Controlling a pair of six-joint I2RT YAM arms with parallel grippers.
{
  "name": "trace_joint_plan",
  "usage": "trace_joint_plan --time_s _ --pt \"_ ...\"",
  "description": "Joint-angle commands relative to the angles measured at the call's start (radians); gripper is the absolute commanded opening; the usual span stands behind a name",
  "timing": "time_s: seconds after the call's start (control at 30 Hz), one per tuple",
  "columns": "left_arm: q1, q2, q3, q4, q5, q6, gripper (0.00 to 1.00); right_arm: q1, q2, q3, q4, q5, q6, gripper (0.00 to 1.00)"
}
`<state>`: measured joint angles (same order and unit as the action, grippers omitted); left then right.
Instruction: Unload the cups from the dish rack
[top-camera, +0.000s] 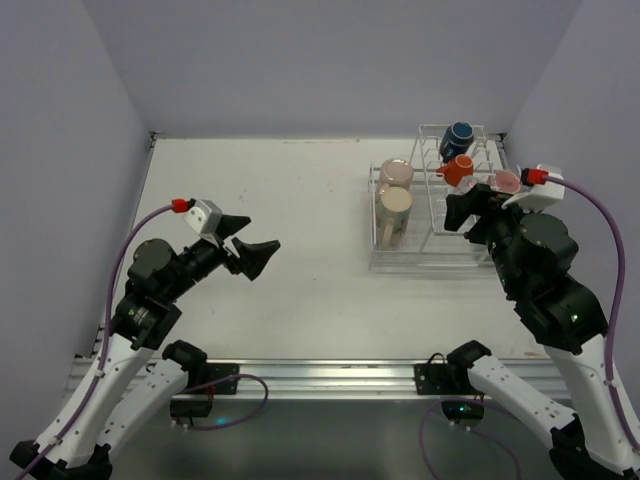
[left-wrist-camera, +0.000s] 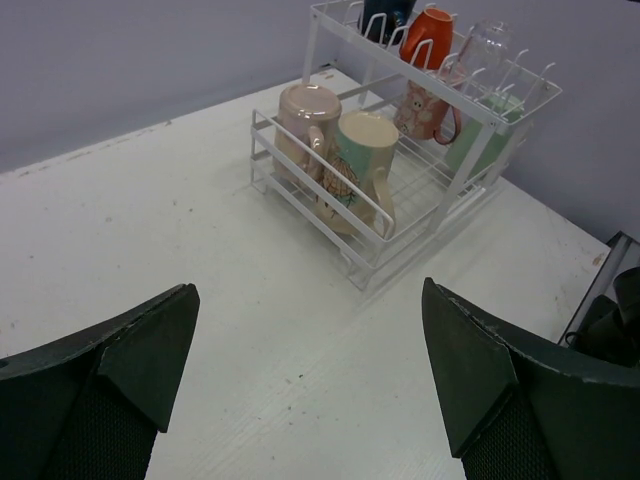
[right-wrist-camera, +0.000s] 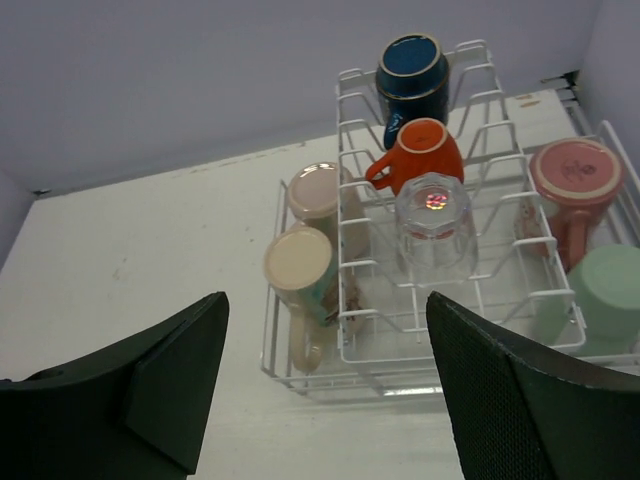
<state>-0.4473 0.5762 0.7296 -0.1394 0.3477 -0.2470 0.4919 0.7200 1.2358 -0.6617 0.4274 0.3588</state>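
Observation:
The white wire dish rack (top-camera: 425, 262) stands at the right of the table and holds all the cups. The right wrist view shows the dark blue mug (right-wrist-camera: 412, 70), orange cup (right-wrist-camera: 425, 150), clear glass (right-wrist-camera: 436, 225), pink cup (right-wrist-camera: 572, 185), green tumbler (right-wrist-camera: 610, 295) and two beige mugs (right-wrist-camera: 315, 195) (right-wrist-camera: 300, 270) lying in the lower tray. My right gripper (right-wrist-camera: 327, 296) is open and empty, above the rack's near edge (top-camera: 462, 215). My left gripper (top-camera: 262, 232) is open and empty over the bare table, left of the rack (left-wrist-camera: 309, 286).
Grey walls close in the table on the left, the back and the right. The rack (left-wrist-camera: 300, 205) sits close to the right wall. A metal rail (top-camera: 330, 375) with the arm bases runs along the near edge.

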Motion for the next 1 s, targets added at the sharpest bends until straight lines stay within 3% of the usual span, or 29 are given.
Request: trace_joint_plan --time_s 0.0,0.2,0.53,0.97 --pt "-0.002 -0.004 -0.015 0.011 0.024 0.011 1.00 -0.006 0.064 0.051 -0.035 0.174 -0.044 0.81" --pt "-0.002 -0.019 -0.022 -0.009 0.007 0.020 1.00 -0.174 0.179 0.125 -0.049 0.074 -0.054 0.78" --pt "-0.044 -0.026 -0.033 -0.009 -0.010 0.014 1.00 -0.297 0.396 0.192 -0.039 0.018 -0.063 0.79" --pt "-0.087 -0.016 -0.032 -0.012 -0.033 0.017 1.00 -0.329 0.486 0.139 -0.010 -0.019 -0.037 0.74"
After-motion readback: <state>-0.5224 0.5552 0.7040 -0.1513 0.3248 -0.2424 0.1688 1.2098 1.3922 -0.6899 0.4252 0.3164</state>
